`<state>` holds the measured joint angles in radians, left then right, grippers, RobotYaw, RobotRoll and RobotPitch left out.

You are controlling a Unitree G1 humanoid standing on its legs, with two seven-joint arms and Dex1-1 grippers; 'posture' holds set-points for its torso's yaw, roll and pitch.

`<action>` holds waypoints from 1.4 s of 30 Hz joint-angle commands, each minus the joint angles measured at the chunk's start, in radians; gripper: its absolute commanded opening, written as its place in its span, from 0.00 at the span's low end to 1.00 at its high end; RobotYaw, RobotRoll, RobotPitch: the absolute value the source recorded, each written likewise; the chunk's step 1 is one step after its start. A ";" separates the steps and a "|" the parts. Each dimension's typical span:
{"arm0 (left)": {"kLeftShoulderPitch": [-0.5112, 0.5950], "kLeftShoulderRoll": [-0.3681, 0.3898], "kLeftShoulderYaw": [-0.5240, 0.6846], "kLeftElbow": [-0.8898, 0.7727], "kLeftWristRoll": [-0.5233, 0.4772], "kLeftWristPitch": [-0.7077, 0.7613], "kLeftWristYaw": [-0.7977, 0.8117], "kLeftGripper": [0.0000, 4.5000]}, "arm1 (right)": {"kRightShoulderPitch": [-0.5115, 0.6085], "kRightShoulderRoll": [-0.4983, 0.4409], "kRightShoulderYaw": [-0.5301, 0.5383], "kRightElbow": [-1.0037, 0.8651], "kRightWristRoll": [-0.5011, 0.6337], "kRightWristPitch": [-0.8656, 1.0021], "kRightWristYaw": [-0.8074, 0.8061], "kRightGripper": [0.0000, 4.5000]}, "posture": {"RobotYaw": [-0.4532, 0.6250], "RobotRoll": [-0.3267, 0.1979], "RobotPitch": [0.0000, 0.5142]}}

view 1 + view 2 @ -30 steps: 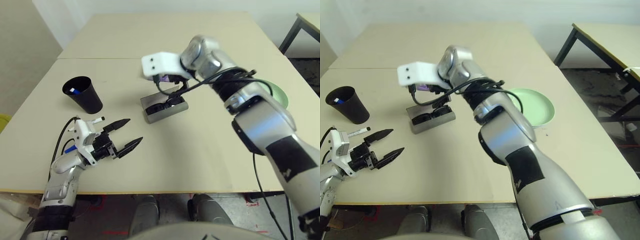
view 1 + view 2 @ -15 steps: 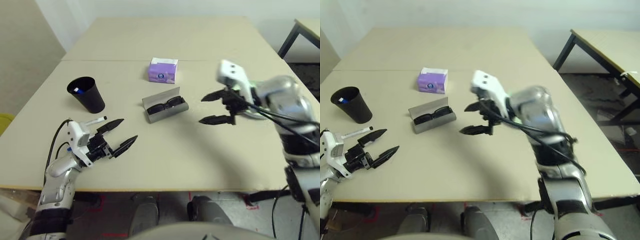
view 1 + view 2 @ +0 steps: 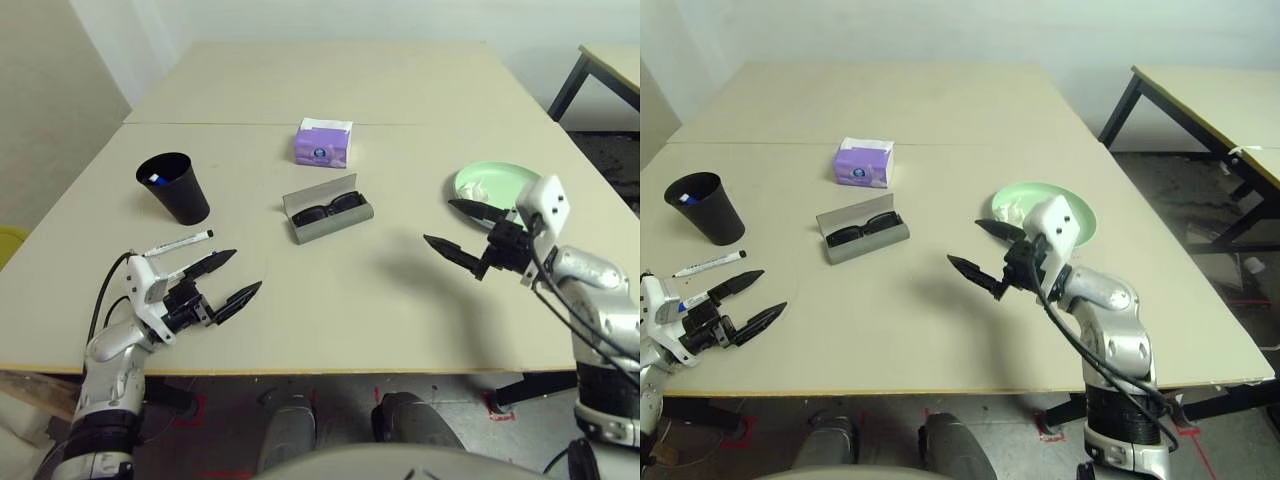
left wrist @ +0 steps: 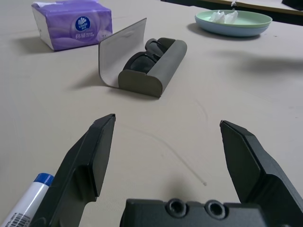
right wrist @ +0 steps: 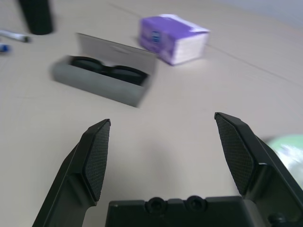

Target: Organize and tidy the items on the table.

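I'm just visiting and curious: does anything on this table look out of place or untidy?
Mostly tidy, but a marker lies loose on the table near the left end effector, beside the black cup rather than in it. The glasses case sits open with sunglasses inside.
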<state>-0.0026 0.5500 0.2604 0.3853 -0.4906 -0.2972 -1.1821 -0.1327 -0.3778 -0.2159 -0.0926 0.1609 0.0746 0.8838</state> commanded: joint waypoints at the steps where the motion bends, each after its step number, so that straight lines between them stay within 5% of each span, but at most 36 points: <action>1: 0.017 0.002 0.000 -0.075 0.015 0.017 0.042 1.00 | 0.035 0.014 -0.011 0.045 0.048 -0.086 -0.030 1.00 | 0.38 0.62 0.18; 7: 0.003 0.017 0.002 -0.145 0.052 0.023 0.122 1.00 | 0.118 -0.010 0.031 -0.009 0.229 -0.027 0.085 1.00 | 0.37 0.62 0.18; 17: -0.126 0.064 -0.033 -0.244 0.115 0.178 0.280 1.00 | 0.172 -0.075 0.122 0.002 0.238 -0.057 0.175 1.00 | 0.37 0.62 0.17; 32: -0.257 -0.040 -0.116 -0.199 0.210 0.348 0.501 0.00 | 0.179 -0.091 0.149 0.017 0.227 -0.090 0.142 1.00 | 0.33 0.62 0.17; 42: -0.310 -0.059 -0.070 -0.045 0.234 0.318 0.597 0.00 | 0.186 -0.113 0.161 0.023 0.223 -0.103 0.143 1.00 | 0.33 0.62 0.15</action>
<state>-0.3041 0.4914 0.1980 0.3101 -0.2752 0.0421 -0.5835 0.0498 -0.4834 -0.0643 -0.0726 0.3909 -0.0159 1.0258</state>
